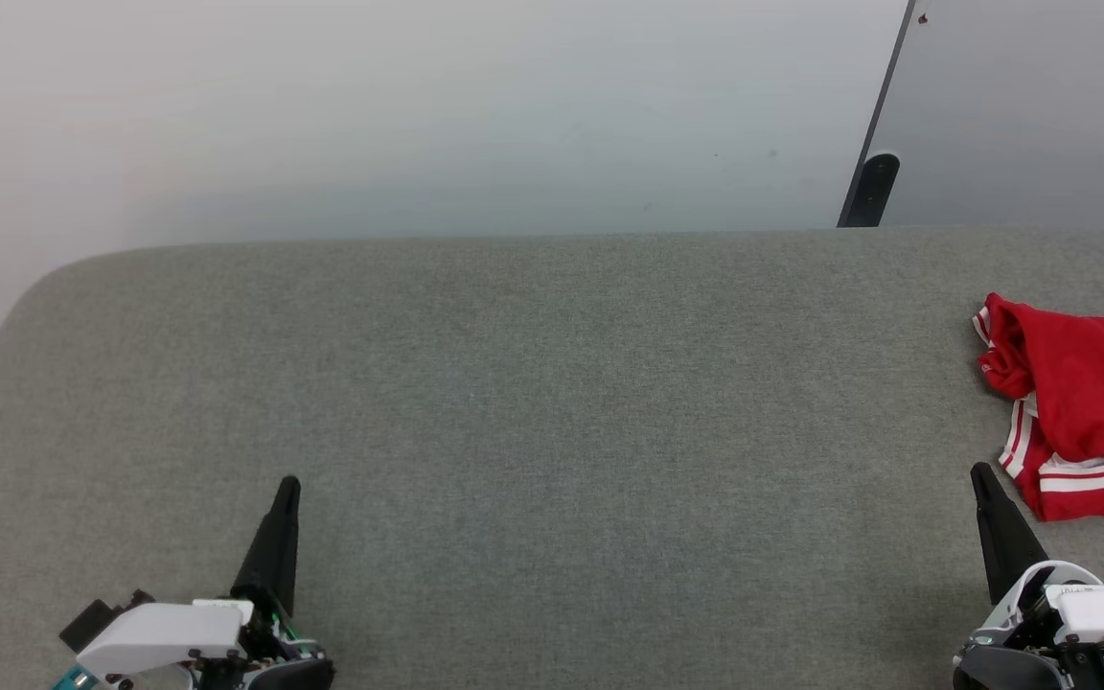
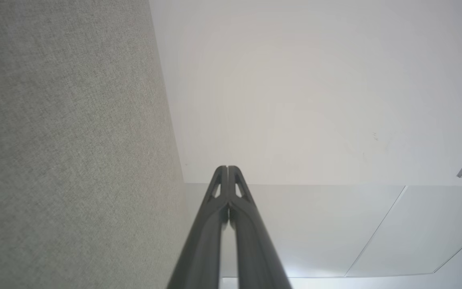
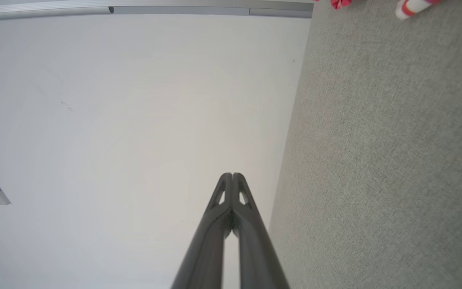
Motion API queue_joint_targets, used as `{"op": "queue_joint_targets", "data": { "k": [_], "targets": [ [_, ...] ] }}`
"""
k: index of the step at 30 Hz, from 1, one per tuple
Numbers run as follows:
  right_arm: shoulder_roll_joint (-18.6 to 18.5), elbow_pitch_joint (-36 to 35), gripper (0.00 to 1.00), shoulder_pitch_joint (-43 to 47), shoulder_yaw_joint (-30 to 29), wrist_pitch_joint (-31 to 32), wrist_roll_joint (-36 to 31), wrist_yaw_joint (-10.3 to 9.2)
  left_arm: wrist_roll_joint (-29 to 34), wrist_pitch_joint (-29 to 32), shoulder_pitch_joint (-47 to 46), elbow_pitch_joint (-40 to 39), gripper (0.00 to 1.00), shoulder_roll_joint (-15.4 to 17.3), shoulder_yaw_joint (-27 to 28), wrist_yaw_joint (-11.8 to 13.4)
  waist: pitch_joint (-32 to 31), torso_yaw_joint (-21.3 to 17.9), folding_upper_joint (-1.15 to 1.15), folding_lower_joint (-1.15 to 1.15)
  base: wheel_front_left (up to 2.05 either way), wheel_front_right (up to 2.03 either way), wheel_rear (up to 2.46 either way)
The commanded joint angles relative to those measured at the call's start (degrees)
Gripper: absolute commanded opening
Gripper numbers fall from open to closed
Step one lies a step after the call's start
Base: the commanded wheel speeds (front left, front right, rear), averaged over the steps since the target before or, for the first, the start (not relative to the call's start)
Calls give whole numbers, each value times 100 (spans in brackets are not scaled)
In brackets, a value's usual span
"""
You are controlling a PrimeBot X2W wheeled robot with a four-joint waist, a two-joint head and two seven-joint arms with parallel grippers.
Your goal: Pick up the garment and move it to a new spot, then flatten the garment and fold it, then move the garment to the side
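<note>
Currently, one garment [image 1: 1084,402] lies on the counter [image 1: 552,383] at the far right of the head view, where the frame edge cuts it off. It is a red shirt, crumpled rather than spread flat, with two bands of white-and-red striped trim showing along its near left side. A white-outlined mark sits at the frame edge but is not legible. Two pincers are present, one per arm. The left pincer [image 1: 289,482] stands at the lower left of the head view over bare grey fabric, well apart from the garment. The right pincer [image 1: 977,470] stands at the lower right, its tip just beside the near left corner of the garment; contact cannot be confirmed. Each pincer has two dark fingers [image 2: 211,228], four in total. In the left wrist view, both fingers are pressed together at the tip with nothing between them. In the right wrist view, the right pincer [image 3: 232,175] is in the same condition: closed tip to tip, nothing held. That view also carries two small pieces of the garment [image 3: 413,7] at its top right edge, one red and one white with a red stripe. One pale wall [image 1: 418,115] runs behind the counter.
</note>
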Motion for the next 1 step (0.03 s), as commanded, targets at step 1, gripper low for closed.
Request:
{"op": "queue_joint_targets", "data": {
  "k": [1],
  "targets": [
    [16, -20, 0, -16, -3, 12, 26, -6, -18, 15, -48, -11, 0, -7, 12, -23, 0, 0, 0, 0, 0, 0, 0]
  ]
}}
